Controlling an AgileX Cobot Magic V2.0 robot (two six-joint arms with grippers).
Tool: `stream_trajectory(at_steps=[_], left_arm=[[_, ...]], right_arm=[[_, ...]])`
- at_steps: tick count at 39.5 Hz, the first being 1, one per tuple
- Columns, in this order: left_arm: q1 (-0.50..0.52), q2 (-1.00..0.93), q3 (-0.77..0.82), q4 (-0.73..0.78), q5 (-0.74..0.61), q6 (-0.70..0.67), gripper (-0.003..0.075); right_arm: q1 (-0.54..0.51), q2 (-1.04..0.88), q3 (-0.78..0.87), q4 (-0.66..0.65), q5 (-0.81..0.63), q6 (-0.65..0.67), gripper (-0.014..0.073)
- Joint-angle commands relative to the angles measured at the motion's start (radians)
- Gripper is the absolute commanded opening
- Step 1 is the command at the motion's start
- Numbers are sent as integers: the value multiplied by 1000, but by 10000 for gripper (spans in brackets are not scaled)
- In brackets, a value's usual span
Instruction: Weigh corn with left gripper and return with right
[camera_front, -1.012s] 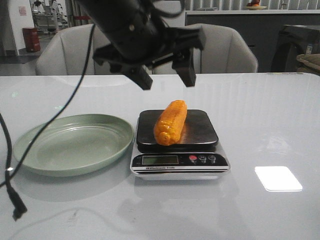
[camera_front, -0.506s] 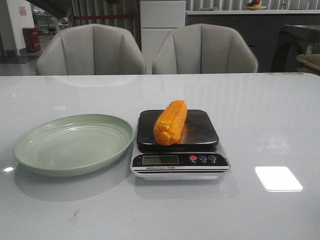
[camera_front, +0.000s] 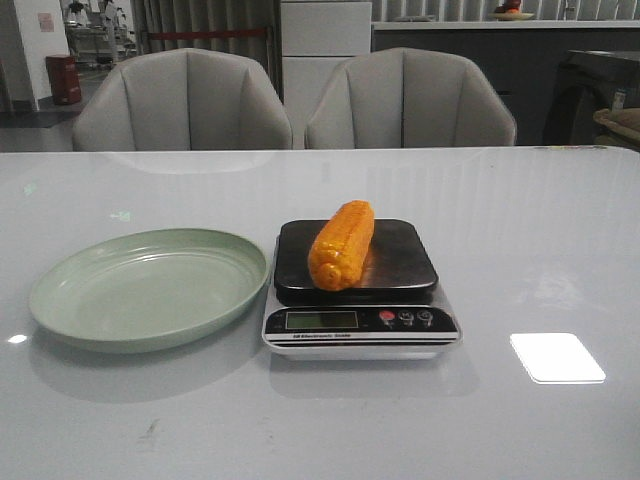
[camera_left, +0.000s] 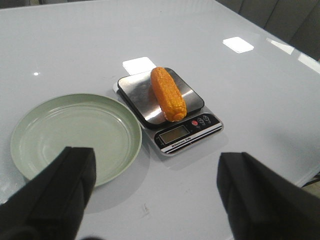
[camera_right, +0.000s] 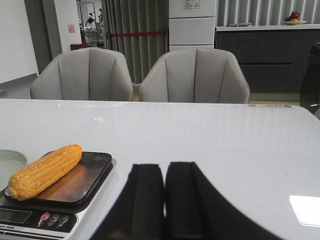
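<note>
The orange-yellow corn (camera_front: 341, 243) lies lengthwise on the dark platform of the kitchen scale (camera_front: 400, 322). It also shows in the left wrist view (camera_left: 168, 93) and the right wrist view (camera_right: 45, 170). The green plate (camera_front: 90, 262) is empty, left of the scale. My left gripper (camera_left: 155, 200) is open and empty, high above the table in front of the plate and scale. My right gripper (camera_right: 165, 192) is shut and empty, high over the table to the right of the scale. Neither gripper shows in the front view.
Two grey chairs (camera_front: 290, 100) stand behind the table's far edge. A bright light reflection (camera_front: 556, 357) lies on the table right of the scale.
My left arm hung open over the corn one second ago. It has drawn back out of the front view. The corn, scale and plate have not moved.
</note>
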Motion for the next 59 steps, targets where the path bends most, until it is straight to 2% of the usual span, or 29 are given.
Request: stream_trajectory(at_steps=[1,5,14,21,24,40,52,56,59], left_arm=[[-6,-95,22,12,-22,12,495],[-6,-206,66,12,14,57,393],[-6,-373,125,25,14,57,105],[-6,-396,129,32,14,57,113],[-6,-396,130,30,14,57,113],[-6,-396,134,30,14,57,113],[-6,-396,134,30,14,57,113],[-6,-396,134,30,14,57,113],[-6,-396,134,30,14,57,113]], right_arm=[[-6,-18,11,-10,-83,-13,165],[-6,-18,11,-10,-83,-13,165],[-4,-18,11,-10,-101,-13,165],[-3,-18,5,5,-260,9,165],[-3,-8,-32,25,-266,37,165],[-3,317,-437,27,186,37,165],[-3,384,-455,27,308,16,173],[21,412,-468,27,330,-7,234],[58,441,-484,27,330,-10,337]])
